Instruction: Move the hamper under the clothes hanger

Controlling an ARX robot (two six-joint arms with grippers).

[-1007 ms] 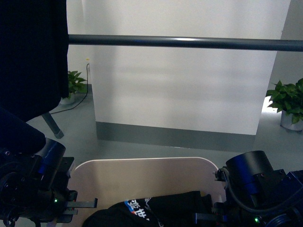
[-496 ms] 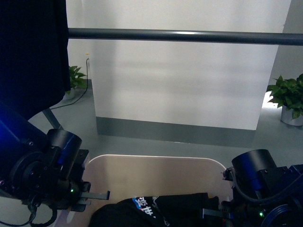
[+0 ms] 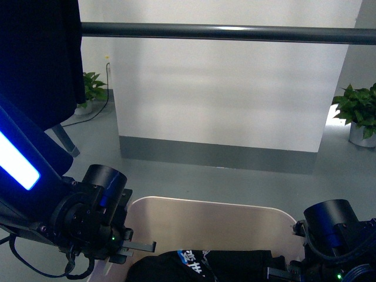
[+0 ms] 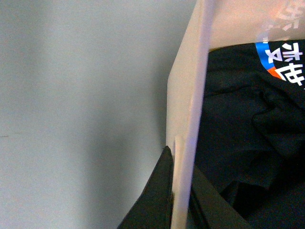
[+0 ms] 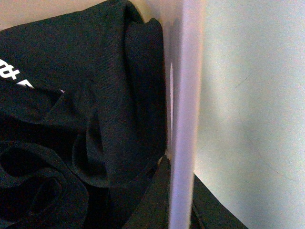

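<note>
The smooth grey floor [image 3: 235, 176] spread out in front of the robot, and a wide white wall [image 3: 223, 94] stood on it. The dark grey metal clothes hanger [image 3: 223, 32] had a long round bar that ran across the top of the front view. A big black T-shirt [image 3: 35, 64] hung from it at the left end.

The beige plastic hamper [image 3: 205, 220] with rounded corners sat low down, close to the robot and between its two arms. The bar was high above it in the picture. I could not tell if the hamper was right under the bar. A heap of black clothes [image 3: 205, 265] with blue and white print lay inside it.

The left gripper [image 3: 141, 245] pinched the hamper's left wall, with one dark finger [image 4: 155, 200] outside and one inside. The right gripper [image 3: 282, 273] pinched the right wall the same way.

Two green plants in pots stood far back, one at the left [image 3: 91, 94] and one at the right [image 3: 355, 111].
</note>
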